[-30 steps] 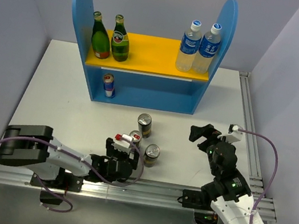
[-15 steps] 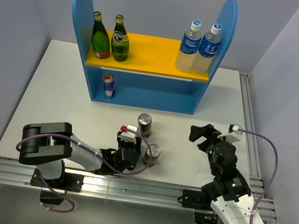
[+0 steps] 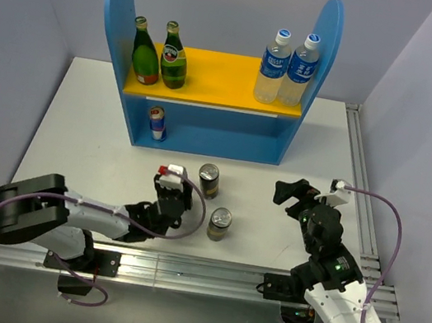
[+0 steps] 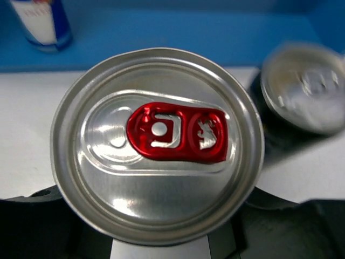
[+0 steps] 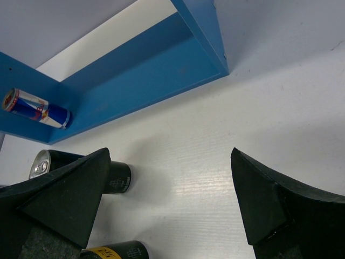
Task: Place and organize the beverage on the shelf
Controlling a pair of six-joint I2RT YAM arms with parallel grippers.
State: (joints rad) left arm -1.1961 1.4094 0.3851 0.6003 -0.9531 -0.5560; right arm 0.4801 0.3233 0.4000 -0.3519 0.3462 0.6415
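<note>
My left gripper point(image 3: 170, 194) is shut on a slim can whose silver top with a red tab point(image 4: 156, 135) fills the left wrist view; from above the gripper hides most of it. Two dark cans point(image 3: 208, 179) point(image 3: 219, 222) stand just right of it. The blue shelf point(image 3: 120, 19) carries two green bottles point(image 3: 145, 53) point(image 3: 174, 56) on its yellow board and a blue-and-silver can point(image 3: 157, 122) on the lower level. My right gripper point(image 3: 294, 194) hangs open over bare table, right of the dark cans point(image 5: 116, 175).
Two clear water bottles point(image 3: 274, 67) point(image 3: 303, 68) stand at the right end of the yellow board. The shelf's lower level point(image 5: 151, 70) shows bare blue to the right of the can point(image 5: 35, 108). A metal rail point(image 3: 361, 195) runs along the table's right edge.
The left gripper has closed on the slim can and carried it left and a little toward the shelf, away from the two dark cans. The right arm has not moved.
</note>
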